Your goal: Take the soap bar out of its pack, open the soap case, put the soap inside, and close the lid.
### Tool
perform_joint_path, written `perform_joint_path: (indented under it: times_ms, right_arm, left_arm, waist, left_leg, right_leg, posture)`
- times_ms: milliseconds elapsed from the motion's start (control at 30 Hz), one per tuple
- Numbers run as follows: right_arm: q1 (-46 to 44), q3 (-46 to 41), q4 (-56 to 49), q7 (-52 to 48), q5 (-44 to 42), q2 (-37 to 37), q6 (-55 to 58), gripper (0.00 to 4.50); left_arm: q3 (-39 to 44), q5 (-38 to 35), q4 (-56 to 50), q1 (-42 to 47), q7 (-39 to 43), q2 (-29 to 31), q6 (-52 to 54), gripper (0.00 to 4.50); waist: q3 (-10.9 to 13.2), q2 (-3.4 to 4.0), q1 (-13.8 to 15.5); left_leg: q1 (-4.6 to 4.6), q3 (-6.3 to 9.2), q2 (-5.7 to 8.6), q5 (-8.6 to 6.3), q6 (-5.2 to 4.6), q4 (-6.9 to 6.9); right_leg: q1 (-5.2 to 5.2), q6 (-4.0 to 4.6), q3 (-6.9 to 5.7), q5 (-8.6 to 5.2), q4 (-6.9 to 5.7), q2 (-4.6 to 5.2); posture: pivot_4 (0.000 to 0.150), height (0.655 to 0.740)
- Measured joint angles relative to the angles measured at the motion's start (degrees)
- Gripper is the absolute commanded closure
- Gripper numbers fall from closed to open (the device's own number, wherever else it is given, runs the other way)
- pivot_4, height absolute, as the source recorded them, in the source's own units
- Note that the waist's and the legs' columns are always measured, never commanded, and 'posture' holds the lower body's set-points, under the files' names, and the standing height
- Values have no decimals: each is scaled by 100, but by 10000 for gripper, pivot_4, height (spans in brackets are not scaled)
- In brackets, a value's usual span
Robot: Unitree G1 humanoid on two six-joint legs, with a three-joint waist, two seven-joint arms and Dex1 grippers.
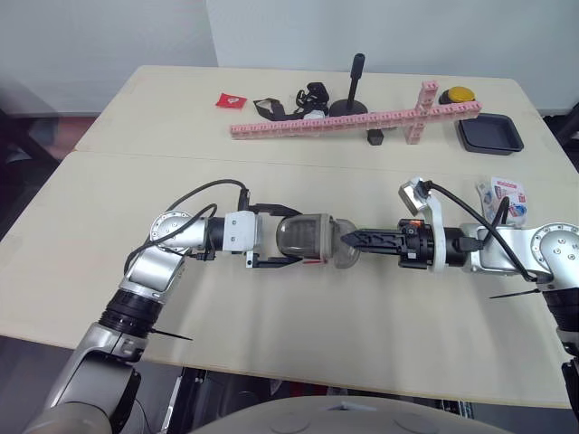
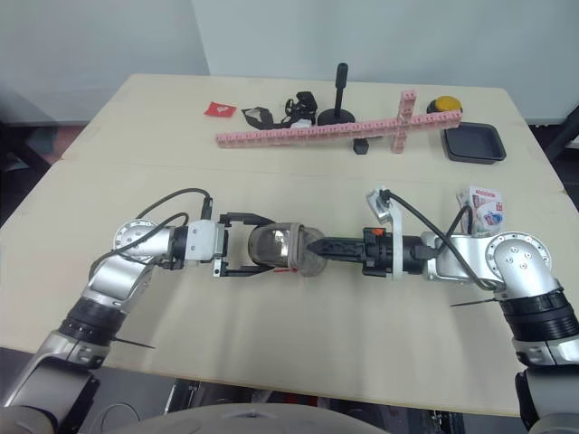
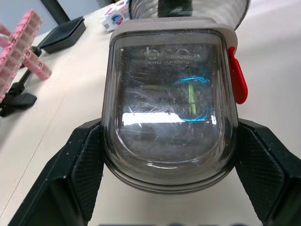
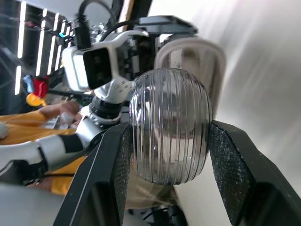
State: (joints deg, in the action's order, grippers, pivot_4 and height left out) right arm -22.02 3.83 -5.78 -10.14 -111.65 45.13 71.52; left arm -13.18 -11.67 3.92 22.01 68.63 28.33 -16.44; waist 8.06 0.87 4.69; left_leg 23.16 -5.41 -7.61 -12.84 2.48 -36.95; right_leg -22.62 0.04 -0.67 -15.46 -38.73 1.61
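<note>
Roughly at the middle of the table (image 1: 271,316), the soap case (image 1: 303,237) hangs just above the tabletop, held between the two grippers. Its body is smoky, see-through plastic with a grey rim and rounded corners, and a small red latch (image 3: 238,77) sits on one side. Its wall is scuffed and carries faint raised lettering.

The left gripper (image 1: 294,238) grips the body, with its black fingers (image 3: 87,165) pressed against opposite sides. The right gripper (image 1: 348,240) meets it from the other end and has closed its fingers (image 4: 235,165) on the lid (image 4: 169,125), a clear ribbed dome. The lid seems to sit at an angle to the body's grey rim, but the joint between them is covered by the fingers.

Glare and reflections on the smoky wall make it impossible to tell whether anything lies inside. The soap pack (image 1: 503,195), white with blue and red print, lies on the table beside the right arm, partly hidden behind a cable. Whether it is open cannot be told.
</note>
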Motion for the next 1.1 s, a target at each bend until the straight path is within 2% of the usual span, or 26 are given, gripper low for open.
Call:
perform_joint_path:
  times_ms: [233,433,733,900,1100]
  right_arm:
    - [70,-18,123,-24,-3,286,22,24891]
    - [449,-497,593,-88,152,1330,198,24891]
    - [695,-1177,1058,-400,1347,2381,575,24891]
    - [574,-1242,1183,-268,2102,2411,697,24891]
    - [216,-1270,1212,10,2570,1978,866,24891]
  left_arm:
    - [0,0,-5,-21,-8,23,58,10440]
    - [19,0,-38,-144,-23,90,118,10440]
    - [19,2,-35,-147,-33,96,120,10440]
    - [19,4,-20,-147,-29,96,118,10440]
    - [17,9,-14,-146,-26,94,116,10440]
  waist:
    - [0,0,18]
    - [0,0,92]
    - [0,0,126]
    - [0,0,126]
    - [0,0,128]
  left_leg:
    - [2,0,0,0,-1,0]
    - [9,-1,1,0,-1,0]
    - [7,0,0,-1,-1,0]
    - [6,0,-1,-1,-1,0]
    - [5,-1,-2,0,-1,0]
  right_leg:
    - [0,1,0,0,4,1]
    - [3,0,1,0,19,0]
    - [8,-1,0,0,23,-2]
    - [9,-1,0,0,23,-3]
    - [7,0,0,0,19,-3]
  posture:
    - [1500,7330]
    - [1500,7330]
    - [1500,7330]
    - [1500,7330]
    - [1500,7330]
